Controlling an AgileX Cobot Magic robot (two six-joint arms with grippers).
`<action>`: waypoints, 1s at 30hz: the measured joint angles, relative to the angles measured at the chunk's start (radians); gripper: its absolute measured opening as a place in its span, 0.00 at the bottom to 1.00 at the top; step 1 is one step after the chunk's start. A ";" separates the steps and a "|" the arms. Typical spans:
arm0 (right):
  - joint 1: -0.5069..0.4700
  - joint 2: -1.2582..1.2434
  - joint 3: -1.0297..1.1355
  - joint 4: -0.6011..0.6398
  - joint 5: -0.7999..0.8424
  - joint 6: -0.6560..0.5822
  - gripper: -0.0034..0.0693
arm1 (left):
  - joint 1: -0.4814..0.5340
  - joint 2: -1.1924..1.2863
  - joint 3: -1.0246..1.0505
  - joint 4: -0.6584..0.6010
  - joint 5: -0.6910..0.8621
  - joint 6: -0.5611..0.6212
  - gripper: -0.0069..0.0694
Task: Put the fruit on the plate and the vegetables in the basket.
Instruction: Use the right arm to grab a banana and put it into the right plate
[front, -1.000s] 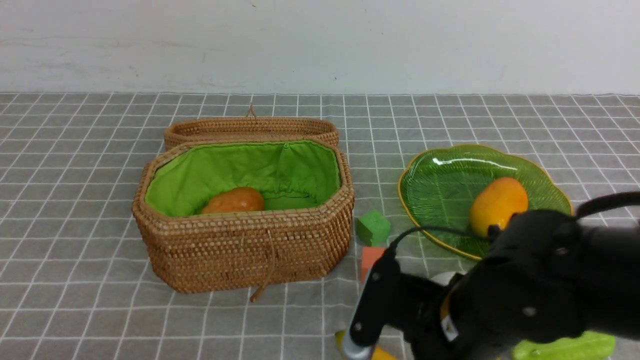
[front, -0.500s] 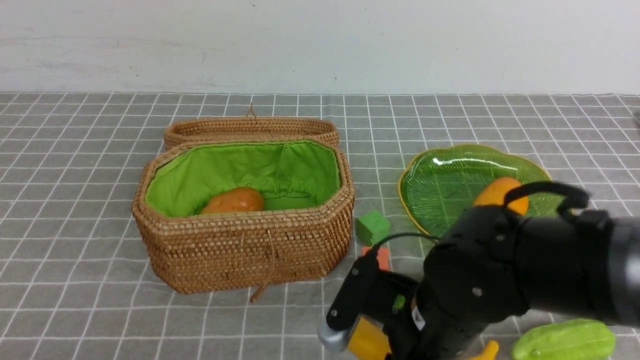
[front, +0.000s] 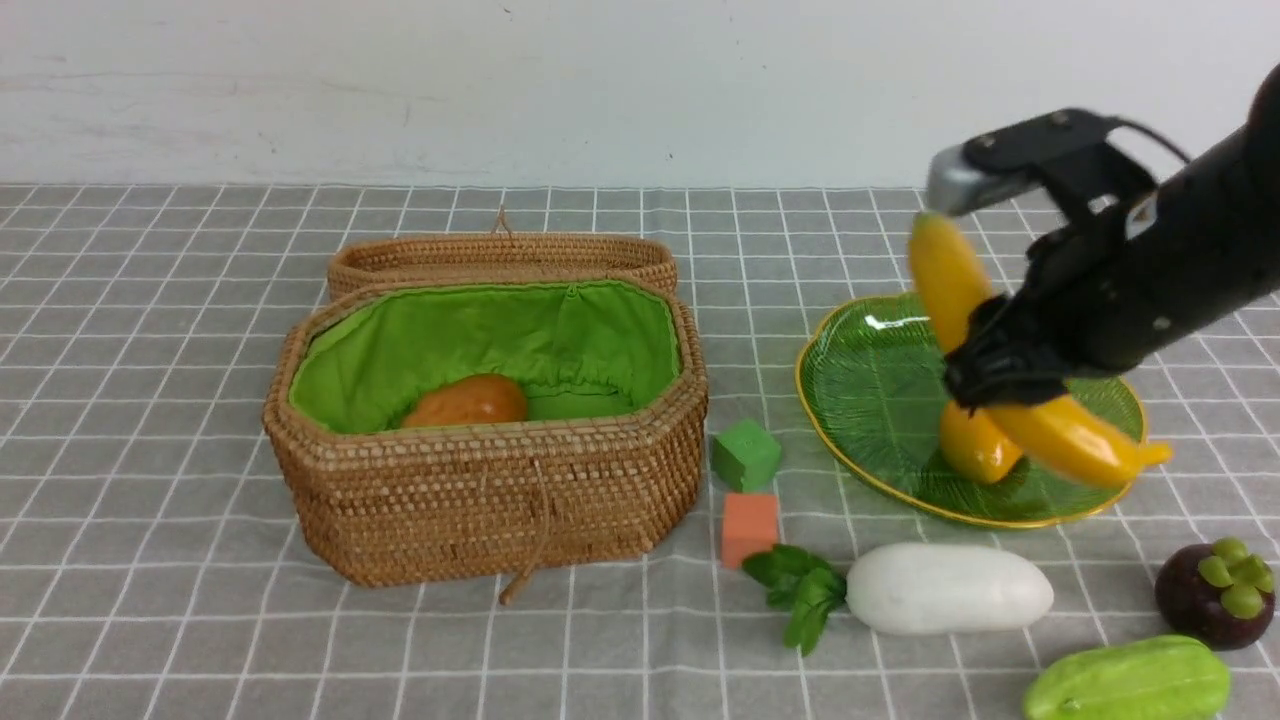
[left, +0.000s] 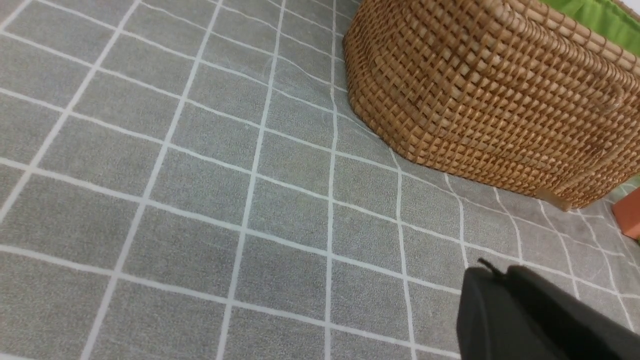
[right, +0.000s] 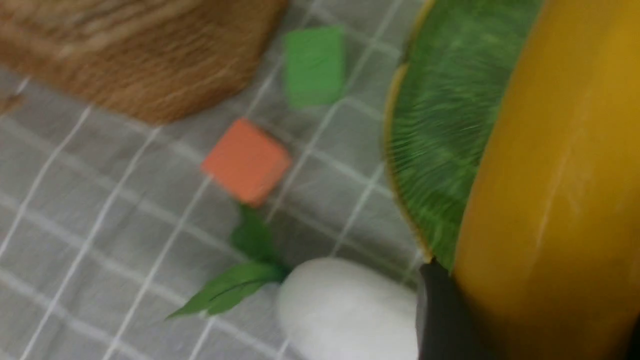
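Observation:
My right gripper (front: 985, 380) is shut on the long yellow banana (front: 1060, 432) and holds it tilted just above the green leaf plate (front: 860, 400). The mango (front: 975, 448) lies on that plate, under the banana. In the right wrist view the banana (right: 550, 175) fills the space between the fingers of the right gripper (right: 532, 300). The potato (front: 465, 400) lies in the open basket (front: 480, 490). On the cloth at the front right lie the white radish (front: 950, 590), the mangosteen (front: 1215, 590) and the green gourd (front: 1130, 682). My left gripper (left: 492, 272) is shut and empty over the cloth, near the basket (left: 490, 95).
A green cube (front: 745, 455) and an orange cube (front: 750, 525) stand between the basket and the plate. The woven lid (front: 500, 255) lies right behind the basket. The radish's leaves (front: 800, 590) reach toward the orange cube.
My right arm has lifted the banana from the table's front edge up and back to above the plate. The radish and the mangosteen, hidden by the arm before, now show.

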 joint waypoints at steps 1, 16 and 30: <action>-0.035 0.027 -0.023 0.028 -0.005 -0.002 0.47 | 0.000 0.000 0.000 0.000 0.000 0.000 0.13; -0.144 0.354 -0.114 0.479 -0.199 0.118 0.47 | 0.000 0.000 0.000 0.000 0.000 0.000 0.15; -0.166 0.328 -0.115 0.499 -0.081 0.114 0.87 | 0.000 0.000 0.000 0.000 0.000 0.000 0.17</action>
